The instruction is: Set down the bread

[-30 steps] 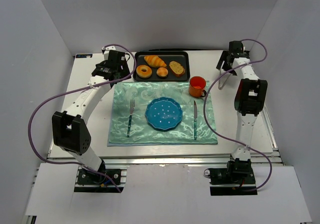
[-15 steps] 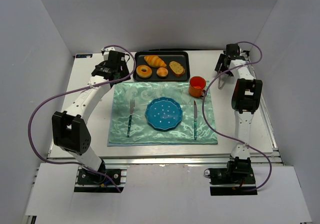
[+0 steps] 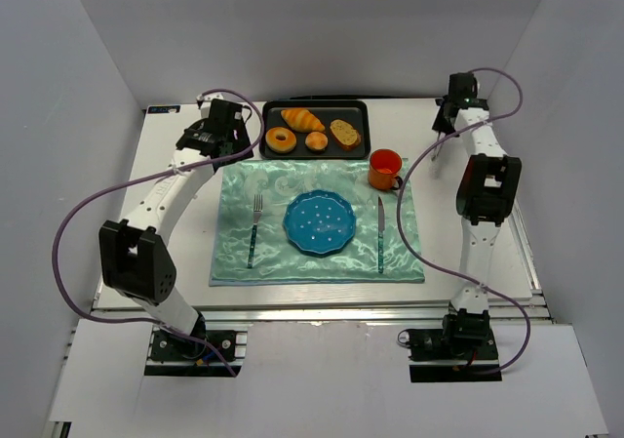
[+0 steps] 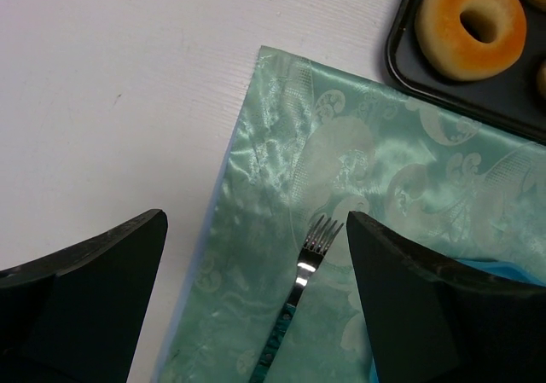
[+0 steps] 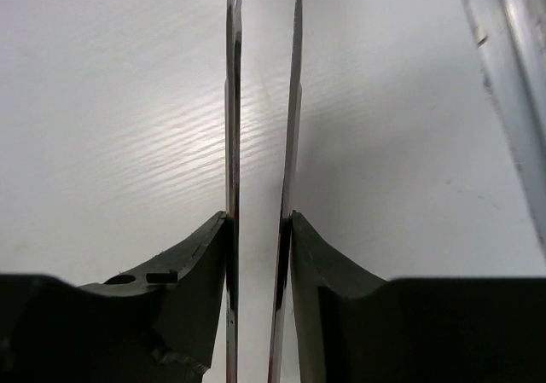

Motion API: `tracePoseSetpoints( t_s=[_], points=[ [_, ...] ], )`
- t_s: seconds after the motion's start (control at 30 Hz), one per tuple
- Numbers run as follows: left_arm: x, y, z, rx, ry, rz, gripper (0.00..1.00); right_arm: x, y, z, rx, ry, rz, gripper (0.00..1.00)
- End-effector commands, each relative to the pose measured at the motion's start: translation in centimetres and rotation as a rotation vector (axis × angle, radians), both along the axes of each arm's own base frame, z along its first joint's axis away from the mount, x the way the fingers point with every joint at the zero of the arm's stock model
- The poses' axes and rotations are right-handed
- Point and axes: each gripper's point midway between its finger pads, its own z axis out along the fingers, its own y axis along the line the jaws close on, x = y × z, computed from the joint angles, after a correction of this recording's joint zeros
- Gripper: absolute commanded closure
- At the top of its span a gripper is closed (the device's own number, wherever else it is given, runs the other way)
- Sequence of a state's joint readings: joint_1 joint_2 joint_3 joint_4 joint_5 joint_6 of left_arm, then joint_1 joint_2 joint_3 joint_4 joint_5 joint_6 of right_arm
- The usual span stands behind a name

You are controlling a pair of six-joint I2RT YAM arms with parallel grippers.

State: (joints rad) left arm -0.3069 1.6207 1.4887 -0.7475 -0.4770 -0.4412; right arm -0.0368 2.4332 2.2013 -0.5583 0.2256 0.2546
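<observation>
**A:** Four baked pieces lie in the dark tray (image 3: 363,116) at the far side of the surface (image 3: 444,214): croissant (image 3: 302,119), toasted slice (image 3: 344,133), ring doughnut (image 3: 281,140) and small bun (image 3: 316,142).

**B:** How much room is around it?

**A:** The tray's near rim meets the far edge of the green mat (image 3: 273,253). Bare white surface lies left of both. An orange cup (image 3: 384,169) stands just beside the tray's near right corner. Nearer the arms, a blue plate (image 3: 320,222) sits between a fork (image 3: 255,228) and a knife (image 3: 380,233).

**B:** Anything hard to see?

**A:** The left wrist view cuts the tray off, showing only the doughnut whole. The plate is a blue sliver behind one finger.

**B:** And the claws?

**A:** The left claw (image 4: 256,221) is spread wide over the mat's far left corner, holding nothing. The doughnut is the piece nearest to it, but apart from it. The right claw (image 5: 260,221) pinches metal tongs (image 5: 232,101) at the far right, well apart from the tray. The tongs' tips run out of the right wrist view.
</observation>
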Motion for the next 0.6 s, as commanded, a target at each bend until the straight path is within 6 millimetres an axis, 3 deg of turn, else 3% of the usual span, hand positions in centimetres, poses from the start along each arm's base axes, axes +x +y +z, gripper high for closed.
tracePoseSetpoints(
  t_s=[0.0, 0.03, 0.1, 0.23, 0.27, 0.33, 0.37, 0.57],
  points=[
    [0.0, -0.2, 5.9, -0.057, -0.151, -0.031, 0.02, -0.5, 1.2, 16.1, 0.034, -0.289, 0.034, 0.61],
    [-0.2, -0.2, 5.9, -0.058, -0.153, -0.035, 0.02, -1.7, 1.6, 18.4, 0.057, -0.314, 0.039, 0.61],
    [-0.7, -0.3, 6.7, -0.076, -0.18, -0.049, 0.02, -2.9, 3.3, 19.4, 0.123, -0.312, 0.101, 0.61],
    [-2.0, -0.4, 6.4, -0.096, -0.187, -0.069, 0.02, -6.0, 6.7, 21.2, 0.231, -0.275, 0.214, 0.58],
    [-2.2, -0.4, 6.3, -0.102, -0.188, -0.068, 0.02, -6.6, 8.4, 21.5, 0.278, -0.268, 0.272, 0.58],
    [-2.7, -0.5, 6.4, -0.116, -0.192, -0.074, 0.02, -7.2, 9.6, 21.8, 0.31, -0.259, 0.313, 0.57],
    [-2.9, -0.6, 6.0, -0.121, -0.185, -0.08, 0.02, -8.0, 12.6, 21.6, 0.347, -0.233, 0.391, 0.57],
    [-3.6, -0.5, 6.7, -0.132, -0.193, -0.083, 0.02, -9.4, 19.5, 21.0, 0.45, -0.177, 0.555, 0.56]
  ],
)
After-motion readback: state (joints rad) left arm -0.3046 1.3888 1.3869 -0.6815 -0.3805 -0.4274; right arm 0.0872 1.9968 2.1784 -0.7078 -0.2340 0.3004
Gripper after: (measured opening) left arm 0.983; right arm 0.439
